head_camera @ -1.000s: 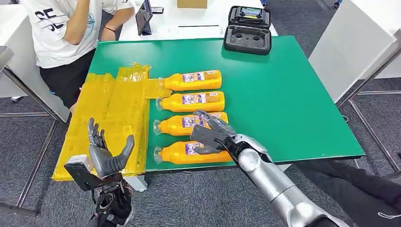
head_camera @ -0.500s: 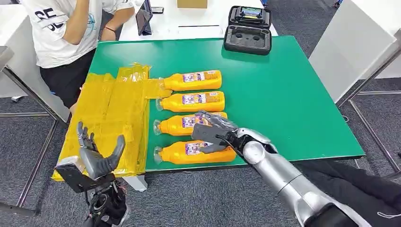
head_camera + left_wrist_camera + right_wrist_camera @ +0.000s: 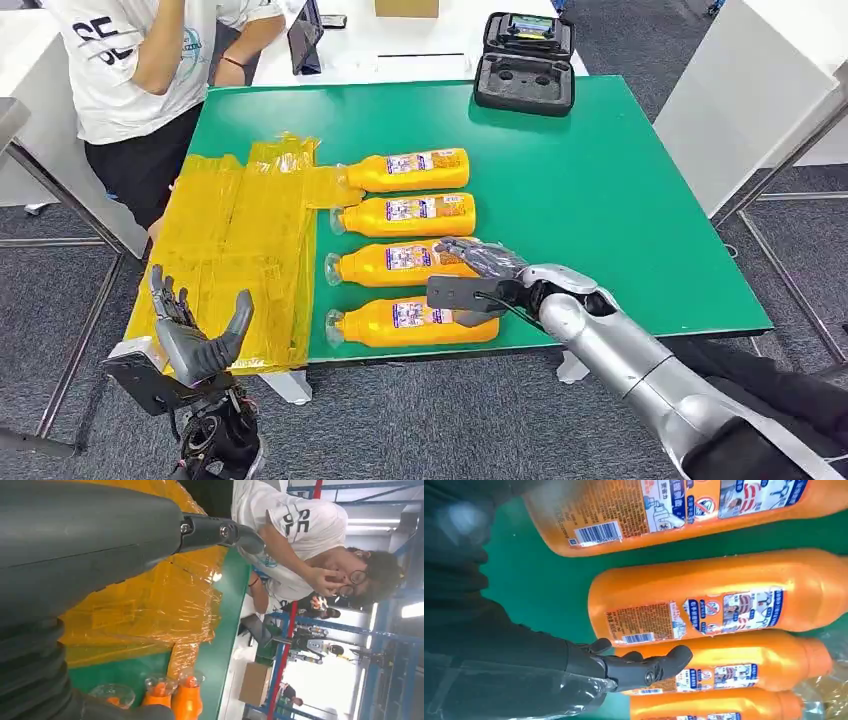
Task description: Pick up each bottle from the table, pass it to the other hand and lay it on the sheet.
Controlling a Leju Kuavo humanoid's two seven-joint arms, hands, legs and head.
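Observation:
Several orange bottles lie side by side on the green table, caps toward the yellow sheet. The nearest bottle is by the front edge, with the one behind it close alongside. My right hand hovers over the base ends of these two, fingers spread and holding nothing. The right wrist view shows its fingers extended above the labelled bottles. My left hand is open, palm up, well above the sheet's front left corner. The left wrist view looks across the sheet to the bottle caps.
A person in a white T-shirt sits at the table's far left corner. A black open case stands at the back edge. A white table and metal legs lie to the right. The green table's right half is bare.
My right hand has slid a little to the right along the two nearest bottles. My left hand has dropped lower and to the left. The bottles have not moved.

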